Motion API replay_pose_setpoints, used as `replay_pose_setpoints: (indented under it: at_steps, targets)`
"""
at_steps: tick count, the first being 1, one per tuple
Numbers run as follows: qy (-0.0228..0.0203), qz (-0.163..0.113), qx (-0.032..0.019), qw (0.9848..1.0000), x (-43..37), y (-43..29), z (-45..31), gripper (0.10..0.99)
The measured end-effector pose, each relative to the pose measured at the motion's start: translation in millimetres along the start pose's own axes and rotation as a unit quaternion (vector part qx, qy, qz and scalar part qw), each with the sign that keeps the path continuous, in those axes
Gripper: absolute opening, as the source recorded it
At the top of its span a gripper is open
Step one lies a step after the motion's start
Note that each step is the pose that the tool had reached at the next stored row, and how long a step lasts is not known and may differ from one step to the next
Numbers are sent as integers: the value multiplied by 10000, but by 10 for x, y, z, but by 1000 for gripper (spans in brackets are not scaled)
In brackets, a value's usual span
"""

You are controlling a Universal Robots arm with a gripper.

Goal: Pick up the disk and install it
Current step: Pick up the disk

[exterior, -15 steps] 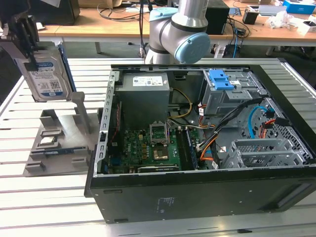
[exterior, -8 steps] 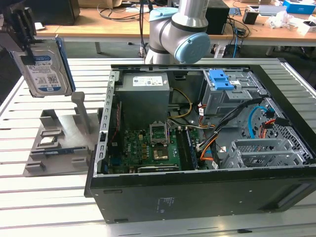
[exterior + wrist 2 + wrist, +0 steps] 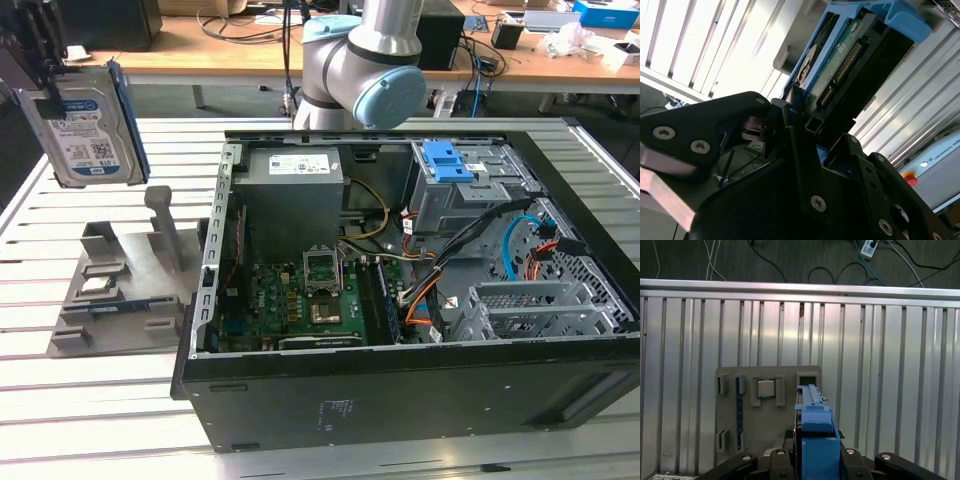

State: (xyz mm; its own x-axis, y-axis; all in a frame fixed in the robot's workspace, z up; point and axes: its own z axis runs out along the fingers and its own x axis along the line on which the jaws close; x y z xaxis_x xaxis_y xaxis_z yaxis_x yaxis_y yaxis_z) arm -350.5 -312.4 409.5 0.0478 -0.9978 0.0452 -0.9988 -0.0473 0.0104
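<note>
Exterior view: high, angled down over the computer case. In both wrist views, tight behind the fingers, looking along the disk between them, shared by all 3.

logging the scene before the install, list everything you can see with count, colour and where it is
disk: one, silver-grey with blue side rails, held in the air at the exterior view's left
fixture: one, grey, on the table beside the case, toward the exterior view's left
computer case: one, black, lying open on the table
power supply box: one, grey with white label, inside the case
motherboard: one, green, on the case floor
caddy: one, blue, on the drive bay inside the case
table: one, slatted aluminium, under everything
robot arm: one, grey with light blue caps, behind the case
gripper: one, black, shut on the disk
</note>
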Motion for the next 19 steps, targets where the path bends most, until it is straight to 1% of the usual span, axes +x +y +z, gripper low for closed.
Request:
replay_pose_setpoints:
  at_steps: [3,7,15,19]
  targets:
    - [0,0,0,10000,2,1,-46,365]
    - [0,0,0,10000,6,1,-127,365]
    - [0,0,0,10000,14,3,-311,365]
    - [0,0,0,10000,17,4,-376,365]
